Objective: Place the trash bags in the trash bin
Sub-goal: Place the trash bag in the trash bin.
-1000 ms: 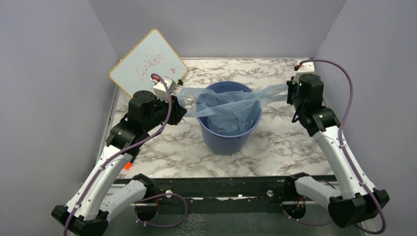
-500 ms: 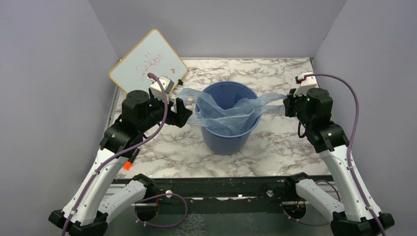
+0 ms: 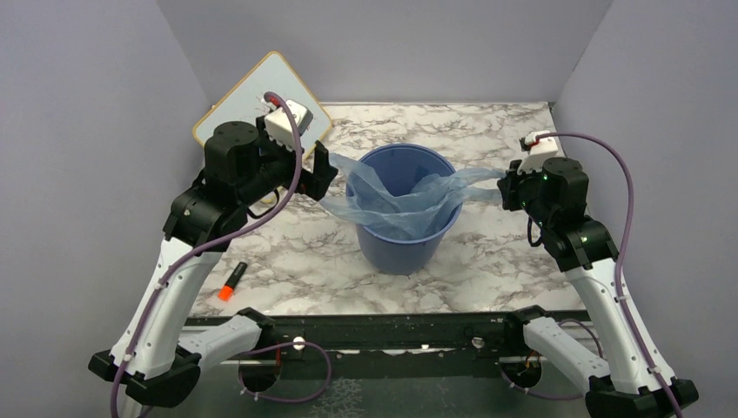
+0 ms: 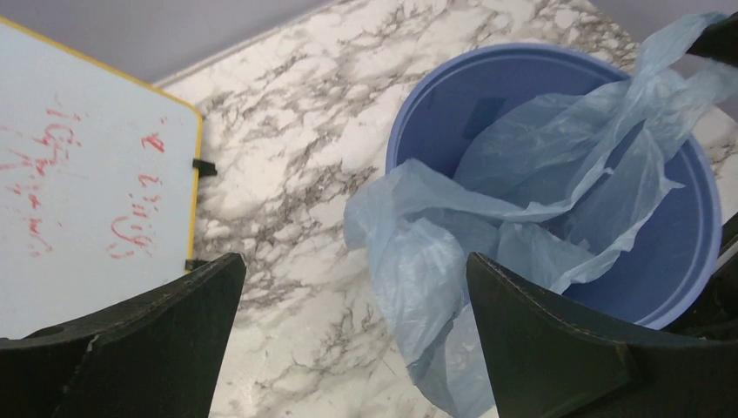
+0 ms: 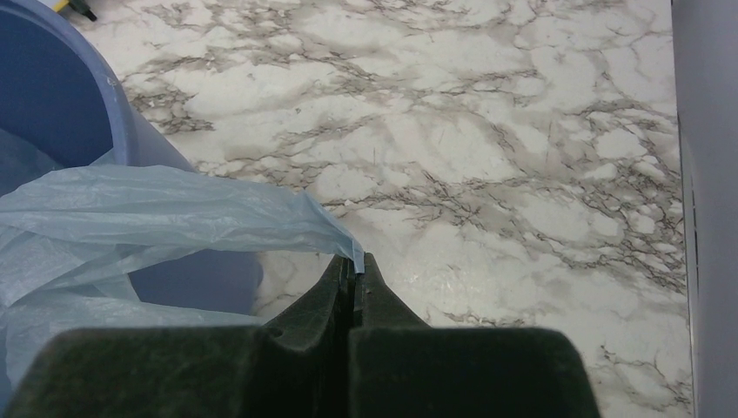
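The trash bin (image 3: 400,248) is a round blue bucket standing mid-table. The trash bag (image 3: 396,205), thin light-blue plastic, lies partly inside it. Its left end droops over the bin's left rim (image 4: 393,165) and down the outside. My left gripper (image 3: 324,174) hovers open just left of the bin, and the bag (image 4: 435,252) hangs loose near its right finger without being pinched. My right gripper (image 3: 505,187) is to the right of the bin, shut on the bag's right corner (image 5: 352,257), which stretches out over the rim. The bin's wall (image 5: 52,96) shows in the right wrist view.
A white board with red writing (image 3: 228,109) leans at the back left, behind my left arm, also seen as the board (image 4: 78,174). An orange marker (image 3: 231,282) lies near the front left edge. Grey walls close in on the left, right and back.
My left gripper has opened and let go of the bag, then drawn back up and to the left. The bag's left end has dropped over the bin's rim. My right gripper came nearer, still holding.
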